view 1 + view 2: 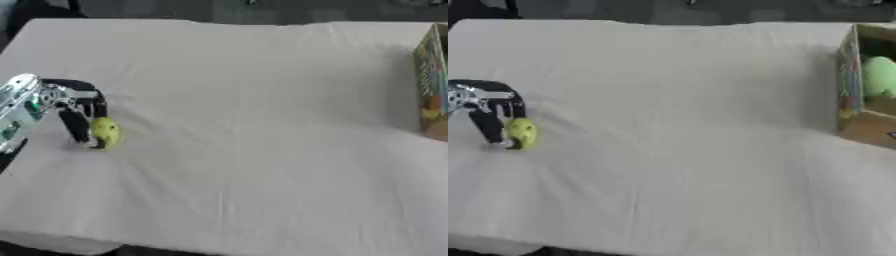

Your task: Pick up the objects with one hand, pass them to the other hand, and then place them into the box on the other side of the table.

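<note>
Left hand [77, 112] (fingers pointing down) curls around the yellow-green object [106, 133] on the table [245, 100].

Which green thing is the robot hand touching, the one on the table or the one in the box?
The yellow-green ball on the table, against the left hand. The paler green thing sits inside the box.

1. Even, soft light washes the white tablecloth [245, 100]; no glare anywhere.
2. Both views look smeared and blurry, with edges fuzzy all over.
3. A faint shadow sits under the left hand [77, 112] and the yellow-green object [106, 133].
4. The box [866, 85] casts a soft shadow on the cloth beside it.
5. The far background is dark and out of focus.
</note>
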Action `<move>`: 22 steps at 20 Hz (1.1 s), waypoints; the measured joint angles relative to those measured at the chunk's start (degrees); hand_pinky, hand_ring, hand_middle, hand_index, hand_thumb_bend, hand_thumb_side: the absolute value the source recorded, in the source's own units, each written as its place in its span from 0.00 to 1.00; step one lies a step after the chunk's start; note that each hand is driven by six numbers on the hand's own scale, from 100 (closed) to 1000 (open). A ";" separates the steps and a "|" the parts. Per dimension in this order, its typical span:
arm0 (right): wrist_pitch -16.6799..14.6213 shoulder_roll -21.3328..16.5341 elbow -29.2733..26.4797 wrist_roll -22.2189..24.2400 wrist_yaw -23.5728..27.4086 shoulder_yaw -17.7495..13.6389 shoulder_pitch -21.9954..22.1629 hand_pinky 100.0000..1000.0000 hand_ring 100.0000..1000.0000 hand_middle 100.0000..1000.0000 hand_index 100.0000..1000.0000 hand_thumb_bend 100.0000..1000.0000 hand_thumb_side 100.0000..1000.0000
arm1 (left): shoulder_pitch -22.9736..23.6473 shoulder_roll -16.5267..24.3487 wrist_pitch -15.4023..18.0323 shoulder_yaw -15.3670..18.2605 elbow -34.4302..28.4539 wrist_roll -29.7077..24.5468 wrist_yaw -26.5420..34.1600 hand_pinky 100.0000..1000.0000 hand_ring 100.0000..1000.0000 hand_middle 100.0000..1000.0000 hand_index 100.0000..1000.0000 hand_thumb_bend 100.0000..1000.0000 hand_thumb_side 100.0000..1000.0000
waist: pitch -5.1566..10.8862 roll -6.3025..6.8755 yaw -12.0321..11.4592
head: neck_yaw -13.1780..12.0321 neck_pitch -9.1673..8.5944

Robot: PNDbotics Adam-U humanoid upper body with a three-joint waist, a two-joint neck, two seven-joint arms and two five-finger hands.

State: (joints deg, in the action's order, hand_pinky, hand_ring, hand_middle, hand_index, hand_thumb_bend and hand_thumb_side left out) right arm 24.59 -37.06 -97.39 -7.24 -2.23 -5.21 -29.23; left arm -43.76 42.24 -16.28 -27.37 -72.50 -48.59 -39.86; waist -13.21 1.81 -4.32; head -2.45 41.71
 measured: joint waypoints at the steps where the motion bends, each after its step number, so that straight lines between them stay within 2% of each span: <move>1: 0.00 0.00 0.00 0.00 0.00 0.00 -0.01 1.00 1.00 0.81 0.99 0.00 0.33 | 0.03 0.01 -0.06 0.00 -0.30 -0.06 -0.01 0.68 0.71 0.60 0.55 0.38 0.00 | 0.00 -0.04 -0.03 | 0.00 0.01; 6: -0.03 0.00 0.01 -0.03 0.00 0.00 -0.04 1.00 1.00 0.81 0.99 0.00 0.33 | 0.75 0.67 -0.42 0.49 -4.12 0.04 0.28 0.67 0.70 0.59 0.55 0.38 0.00 | 0.01 -0.11 -0.25 | 0.00 0.02; 10: -0.07 0.00 0.02 -0.15 0.00 -0.01 -0.08 1.00 1.00 0.81 0.98 0.00 0.32 | 1.29 2.70 -1.83 2.97 -9.68 1.36 1.31 0.65 0.68 0.56 0.51 0.32 0.00 | 0.08 -0.24 -0.51 | 0.01 0.03; 16: -0.08 -0.01 0.02 -0.23 0.00 0.00 -0.66 1.00 1.00 0.81 0.98 0.00 0.31 | 1.30 3.17 -5.49 7.74 -18.91 5.73 3.38 0.63 0.65 0.53 0.49 0.24 0.00 | 0.28 -0.74 -0.74 | 0.63 -0.02; 22: -0.15 -0.02 0.00 -0.54 0.19 0.00 -0.85 1.00 1.00 0.81 0.98 0.00 0.30 | 1.38 3.02 -8.43 9.66 -27.47 10.58 4.52 0.60 0.62 0.51 0.49 0.21 0.00 | 0.34 -0.86 -0.84 | 1.76 -0.12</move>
State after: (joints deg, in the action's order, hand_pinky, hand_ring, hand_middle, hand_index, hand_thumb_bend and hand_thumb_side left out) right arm 24.44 -37.08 -97.39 -7.78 -2.04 -5.22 -30.09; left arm -42.38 45.25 -24.71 -17.71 -99.97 -38.00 -35.34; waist -12.87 0.95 -5.16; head -0.69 41.59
